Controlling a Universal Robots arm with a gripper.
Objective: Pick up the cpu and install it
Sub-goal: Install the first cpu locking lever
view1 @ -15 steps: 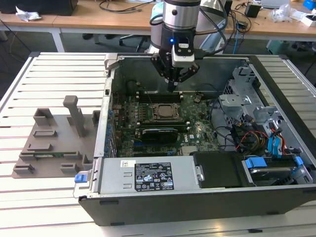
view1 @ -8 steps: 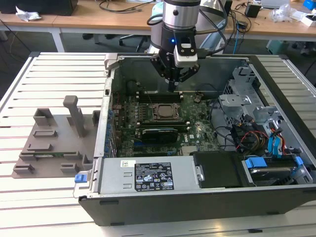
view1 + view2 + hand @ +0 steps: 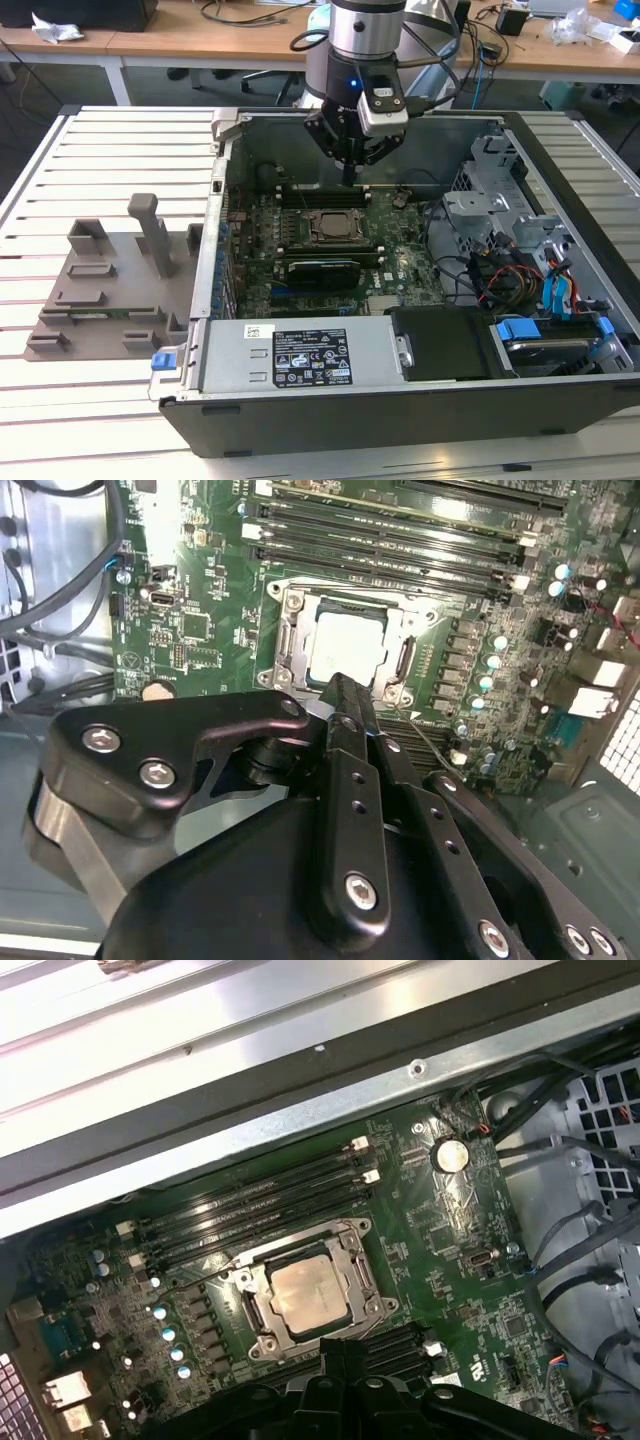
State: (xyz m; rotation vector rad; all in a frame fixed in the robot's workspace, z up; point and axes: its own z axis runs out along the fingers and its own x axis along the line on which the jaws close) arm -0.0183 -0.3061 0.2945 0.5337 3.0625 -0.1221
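Observation:
The cpu (image 3: pixel 333 226), a small silvery square chip, lies flat inside the metal socket frame (image 3: pixel 312 213) on the green motherboard (image 3: pixel 395 215) of the open computer case. It also shows in both wrist views, cpu (image 3: pixel 345 645) and cpu (image 3: pixel 305 1295). My gripper (image 3: pixel 350 176) hangs above the board, just behind the socket toward the case's back wall. Its black fingers are pressed together with nothing between them, as the gripper (image 3: pixel 340 687) and the gripper (image 3: pixel 338 1352) show. A gap of air separates the fingertips from the chip.
Memory slots (image 3: pixel 260 1200) run beside the socket. A long black expansion card (image 3: pixel 320 270) lies in front of it. Drive cages and cables (image 3: pixel 520 250) fill the exterior view's right. A grey fixture plate (image 3: pixel 110 280) sits left of the case on the slatted table.

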